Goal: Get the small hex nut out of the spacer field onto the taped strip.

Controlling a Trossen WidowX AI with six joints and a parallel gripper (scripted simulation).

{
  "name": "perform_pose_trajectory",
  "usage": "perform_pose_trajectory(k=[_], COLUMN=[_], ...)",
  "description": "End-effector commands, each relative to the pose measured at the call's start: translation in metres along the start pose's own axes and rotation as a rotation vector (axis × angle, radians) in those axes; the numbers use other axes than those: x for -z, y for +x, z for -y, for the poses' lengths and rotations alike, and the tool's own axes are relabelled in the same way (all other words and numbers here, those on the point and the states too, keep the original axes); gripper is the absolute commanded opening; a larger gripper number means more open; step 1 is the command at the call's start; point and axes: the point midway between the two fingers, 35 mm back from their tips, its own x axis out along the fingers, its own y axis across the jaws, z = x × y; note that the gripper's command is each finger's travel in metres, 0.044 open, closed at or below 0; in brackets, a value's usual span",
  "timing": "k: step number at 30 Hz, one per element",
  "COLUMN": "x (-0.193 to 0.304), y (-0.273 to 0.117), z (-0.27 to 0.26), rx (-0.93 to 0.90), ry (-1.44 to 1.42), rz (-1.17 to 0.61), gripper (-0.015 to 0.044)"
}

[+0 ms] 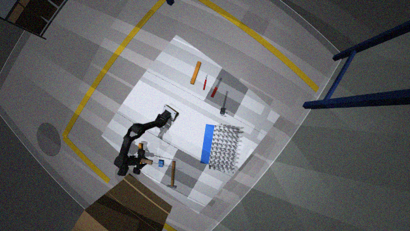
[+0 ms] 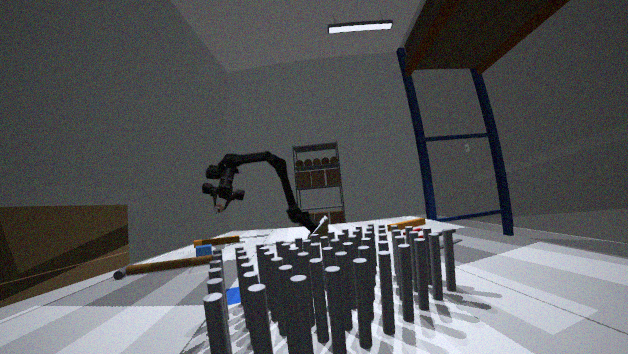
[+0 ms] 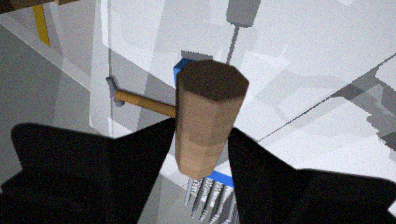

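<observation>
The gripper (image 1: 142, 160) (image 2: 218, 207) (image 3: 202, 128) pinches a faceted tan handle (image 1: 147, 161) (image 3: 206, 122), dark-ended, at the wrist view's centre. Its long axis runs top to bottom, leaning slightly right.

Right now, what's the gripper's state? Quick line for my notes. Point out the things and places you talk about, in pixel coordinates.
Gripper (image 3: 202, 128): closed on a wooden handle (image 3: 202, 135) (image 1: 146, 161); whatever the handle's far end carries can't be made out.

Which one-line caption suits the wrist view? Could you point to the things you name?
The hand (image 3: 202, 128) grips a wooden handle (image 3: 202, 135), with a hammer (image 3: 145, 102) beyond.
</observation>
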Motion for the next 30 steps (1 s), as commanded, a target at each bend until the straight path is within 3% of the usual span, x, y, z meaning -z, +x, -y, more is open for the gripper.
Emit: perform_pose_trajectory(k=[1, 30], x=[0.005, 0.064], y=[0.008, 0.075], z=[0.002, 0.024], rx=[0.03, 0.245], ry=[0.022, 0.102], rz=[-0.017, -0.047], gripper=[0.0, 0.0])
